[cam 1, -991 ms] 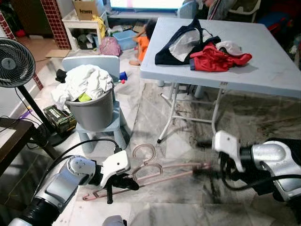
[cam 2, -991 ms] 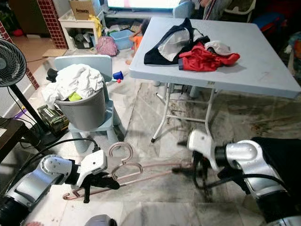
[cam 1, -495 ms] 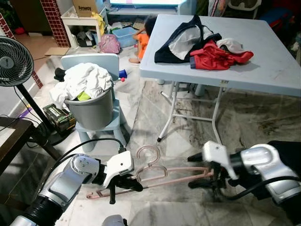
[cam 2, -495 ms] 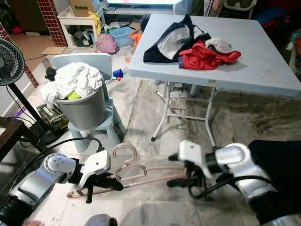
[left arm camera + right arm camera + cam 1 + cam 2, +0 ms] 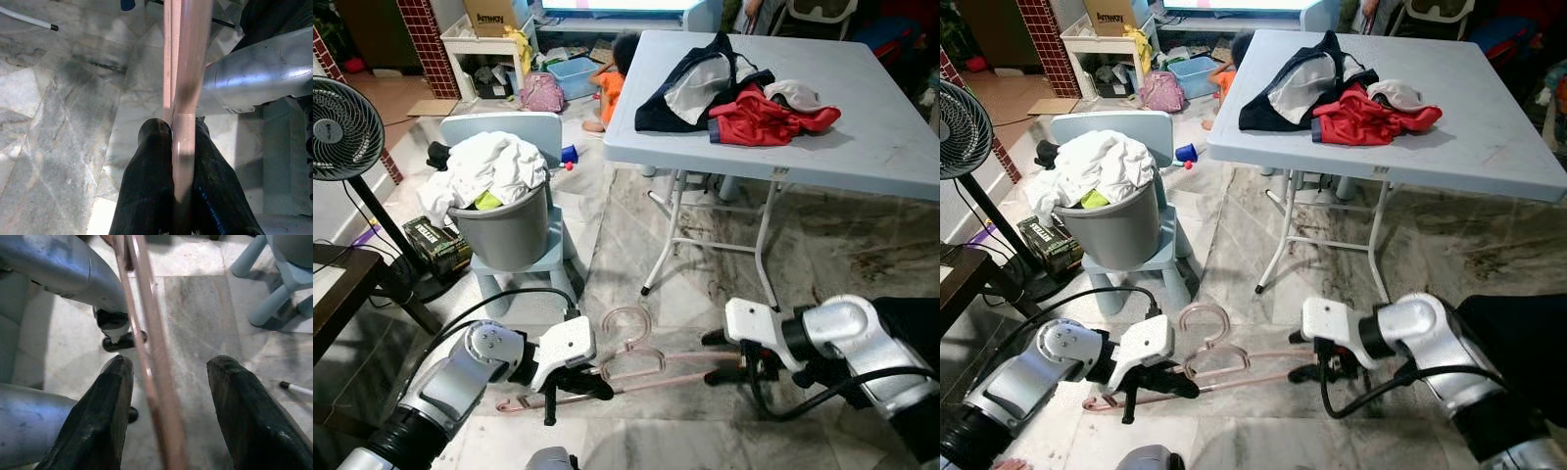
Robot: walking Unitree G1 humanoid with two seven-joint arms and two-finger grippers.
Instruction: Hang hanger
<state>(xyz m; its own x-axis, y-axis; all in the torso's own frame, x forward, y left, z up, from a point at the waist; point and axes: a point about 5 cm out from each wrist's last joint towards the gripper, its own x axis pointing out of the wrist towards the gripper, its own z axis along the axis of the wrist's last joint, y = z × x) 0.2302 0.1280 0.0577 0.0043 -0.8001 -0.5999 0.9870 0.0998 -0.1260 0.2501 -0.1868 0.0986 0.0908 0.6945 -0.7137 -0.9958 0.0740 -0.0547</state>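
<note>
A: Where's the hanger?

B: One pink hanger, held low over the marble floor, near the robot, hook pointing toward the far side. Left pincer is clamped tight on the left end of the bar; the left wrist view shows both black fingers pressed against the pink rod.

A: And the right one?

B: Right pincer sits at the right end of the bar. Fingers are spread wide with the rod running between them, not touching either one as far as I can tell. So it's around the hanger, not gripping.

A: Progress?

B: Early, I'd judge. Hanger is picked up and off the floor, that part's done. No rail or rod to hang it on in sight, so the hanging itself is all left. Right pincer probably needs to close or take over first.

A: Anything else around?

B: White folding tabletop at far right with a dark garment and a red one on it. Grey bucket stuffed with white laundry on a pale blue chair at far left. Fan on the left edge.
</note>
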